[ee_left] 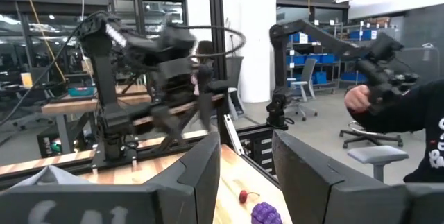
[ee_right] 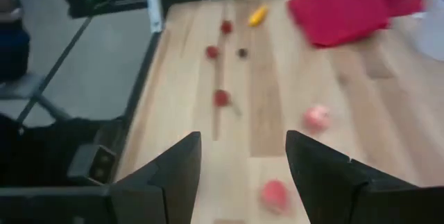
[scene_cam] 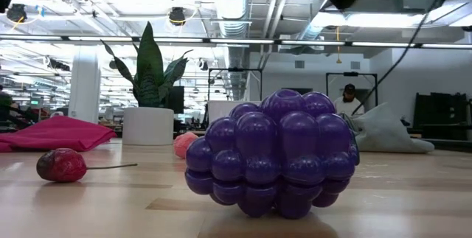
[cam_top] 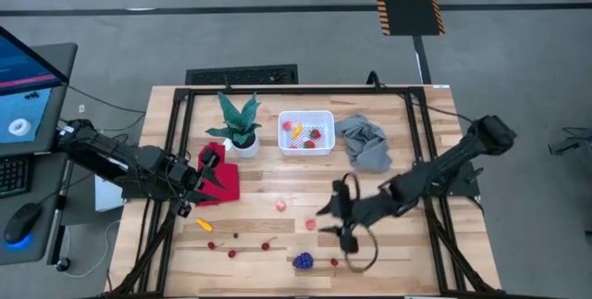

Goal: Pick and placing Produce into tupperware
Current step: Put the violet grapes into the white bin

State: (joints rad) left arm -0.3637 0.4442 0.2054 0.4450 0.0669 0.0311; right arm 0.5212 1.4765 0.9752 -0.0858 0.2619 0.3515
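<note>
- Grape bunch (scene_cam: 274, 153) fills the low view, sitting at the table's near edge; 1 cherry (scene_cam: 61, 164) lies off to its side with the stem flat on the wood.
- Right gripper (cam_top: 333, 223) hangs over the mid-front of the table (cam_top: 444, 243), fingers parted and empty. I see a red strawberry (ee_right: 274, 195) just ahead between the fingers and a pink ball (ee_right: 316, 118) further out.
- Left gripper (cam_top: 205, 180) waits over the red cloth (cam_top: 222, 180), fingers partly open, holding nothing that I can see.
- Tupperware (cam_top: 306, 133) is at the back centre between the potted plant (cam_top: 239, 123) and a grey cloth (cam_top: 363, 142), with a few pieces already in it. The rest is loose: yellow piece (cam_top: 203, 225) and several cherries along the front left.
- Risk 1: pieces are tiny and round. An off-centre close will likely squirt the strawberry sideways or roll it toward the front edge.
- Risk 2: the right wrist picture is smeared, so my alignment on that strawberry is a guess.
- Risk 3: the carry to the bin passes close by the grey cloth; I could snag it or clip the bin wall and shift it.
</note>
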